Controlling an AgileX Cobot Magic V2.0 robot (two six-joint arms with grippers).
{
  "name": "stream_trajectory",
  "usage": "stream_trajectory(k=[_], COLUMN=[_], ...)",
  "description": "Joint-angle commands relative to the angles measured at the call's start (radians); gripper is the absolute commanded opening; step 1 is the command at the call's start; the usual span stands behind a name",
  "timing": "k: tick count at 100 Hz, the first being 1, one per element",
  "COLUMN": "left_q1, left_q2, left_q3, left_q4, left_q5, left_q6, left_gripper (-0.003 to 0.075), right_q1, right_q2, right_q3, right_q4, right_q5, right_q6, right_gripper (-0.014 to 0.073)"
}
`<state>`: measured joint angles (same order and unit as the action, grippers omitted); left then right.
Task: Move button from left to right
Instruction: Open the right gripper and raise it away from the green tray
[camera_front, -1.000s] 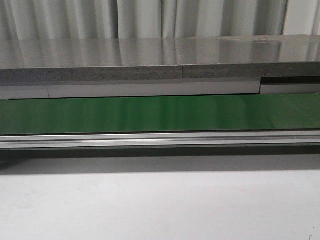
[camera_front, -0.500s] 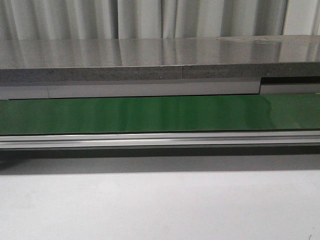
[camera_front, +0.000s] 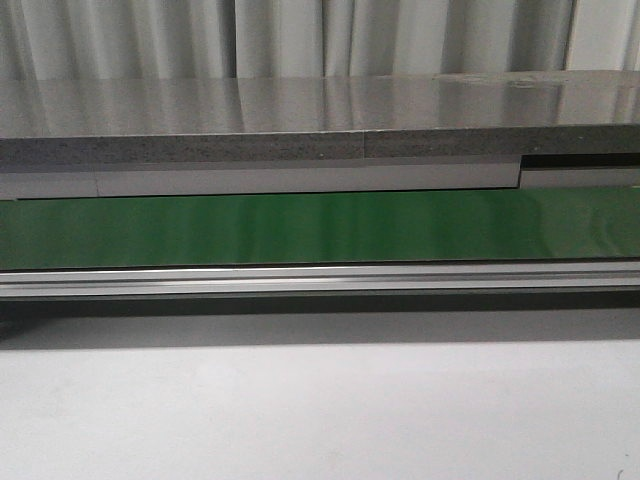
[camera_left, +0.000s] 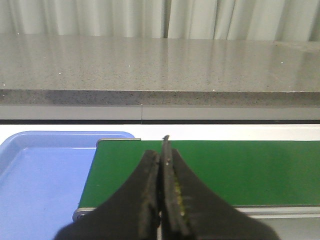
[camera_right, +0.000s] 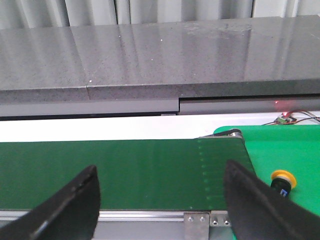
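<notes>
From the front we see the conveyor belt (camera_front: 320, 228) running from 9 to 3 o'clock across the table (camera_front: 320, 410), its rail (camera_front: 320, 279) at 6, a stone counter (camera_front: 320, 120) at 12. A tray (camera_left: 40, 180) lies off its 9 o'clock end; the button (camera_right: 283, 181) rests past its 3 o'clock end

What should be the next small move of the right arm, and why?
Probably a short move back to rest, closing empty, as the button already sits on the bright green surface just past the end of the conveyor belt. The right gripper has its jaws wide open and empty, with the button off to one side rather than between them.
</notes>
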<state>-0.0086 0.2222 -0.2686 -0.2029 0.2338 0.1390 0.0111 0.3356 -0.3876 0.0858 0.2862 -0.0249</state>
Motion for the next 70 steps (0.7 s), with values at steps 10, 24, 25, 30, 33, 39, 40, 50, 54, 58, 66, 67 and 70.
stream_trajectory(k=[10, 24, 25, 30, 33, 39, 40, 50, 54, 58, 66, 67, 70], left_q1=[-0.008, -0.008, -0.008, -0.008, -0.008, -0.008, -0.008, -0.008, -0.008, -0.008, -0.008, -0.008, -0.008], left_q2=[0.008, 0.008, 0.008, 0.008, 0.008, 0.008, 0.008, 0.008, 0.008, 0.008, 0.008, 0.008, 0.008], left_q3=[-0.026, -0.026, -0.026, -0.026, -0.026, -0.026, -0.026, -0.026, -0.026, -0.026, -0.026, -0.026, -0.026], left_q4=[-0.012, -0.012, -0.012, -0.012, -0.012, -0.012, -0.012, -0.012, -0.012, -0.012, -0.012, -0.012, -0.012], left_q5=[-0.079, -0.079, -0.079, -0.079, -0.079, -0.079, -0.079, -0.079, -0.079, -0.079, -0.079, -0.079, -0.079], left_q6=[-0.002, -0.002, -0.002, -0.002, -0.002, -0.002, -0.002, -0.002, -0.002, -0.002, -0.002, -0.002, -0.002], left_gripper=[-0.0020, -0.0020, -0.0020, -0.0020, -0.0020, -0.0020, -0.0020, -0.0020, -0.0020, -0.0020, -0.0020, -0.0020, -0.0020], right_q1=[0.002, 0.001, 0.001, 0.001, 0.001, 0.001, 0.001, 0.001, 0.001, 0.001, 0.001, 0.001, 0.001], right_q2=[-0.048, -0.048, -0.048, -0.048, -0.048, -0.048, -0.048, -0.048, -0.048, -0.048, -0.048, -0.048, -0.048], right_q3=[-0.025, -0.025, -0.025, -0.025, -0.025, -0.025, -0.025, -0.025, -0.025, -0.025, -0.025, -0.025, -0.025], right_q4=[-0.004, -0.004, -0.004, -0.004, -0.004, -0.004, -0.004, -0.004, -0.004, -0.004, -0.004, -0.004, -0.004], right_q5=[-0.006, -0.010, -0.010, -0.010, -0.010, -0.010, -0.010, -0.014, -0.014, -0.013, -0.013, -0.013, -0.013], right_q6=[-0.005, -0.005, -0.005, -0.005, -0.005, -0.005, -0.005, -0.005, -0.005, -0.005, -0.005, -0.005, -0.005], right_gripper=[0.0475, 0.0302, 0.0280, 0.0199, 0.0153, 0.0049, 0.0038, -0.0065, -0.0063, -0.0067, -0.0067, -0.0067, -0.0067])
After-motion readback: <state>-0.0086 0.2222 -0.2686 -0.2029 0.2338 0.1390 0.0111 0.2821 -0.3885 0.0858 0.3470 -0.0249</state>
